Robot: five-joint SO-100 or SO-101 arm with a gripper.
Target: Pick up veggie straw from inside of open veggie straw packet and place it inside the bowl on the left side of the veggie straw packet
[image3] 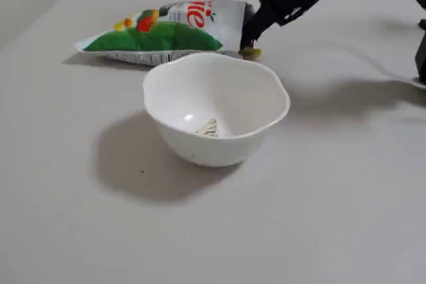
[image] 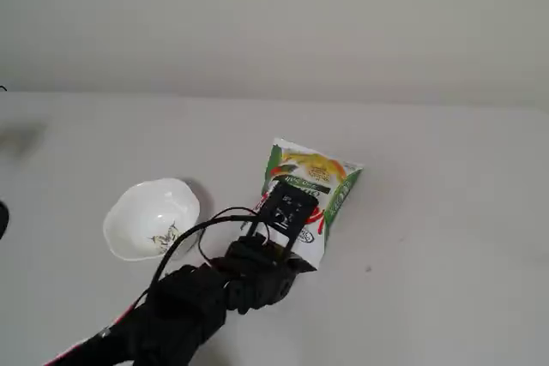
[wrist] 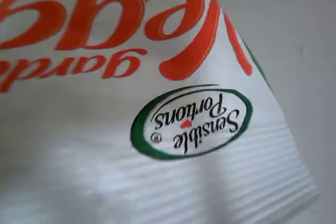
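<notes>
The black two-finger gripper (image3: 249, 44) is down at the open end of the glossy white and green snack packet (image: 310, 195) with red lettering, fingertips right at the bag's mouth. In a fixed view a small yellow bit, a pale yellow stick-shaped veggie straw (image3: 250, 51), shows at the fingertips, touching the table just beside the packet's edge; whether the jaws are clamped on it I cannot tell. The wrist view is filled by the packet (wrist: 157, 129), its crimped seam and a green oval logo close up. The small white ceramic bowl (image: 129, 233) with the wavy rim sits at nine o'clock from the packet in a fixed view, apart from it, with a dark sprig drawing inside.
</notes>
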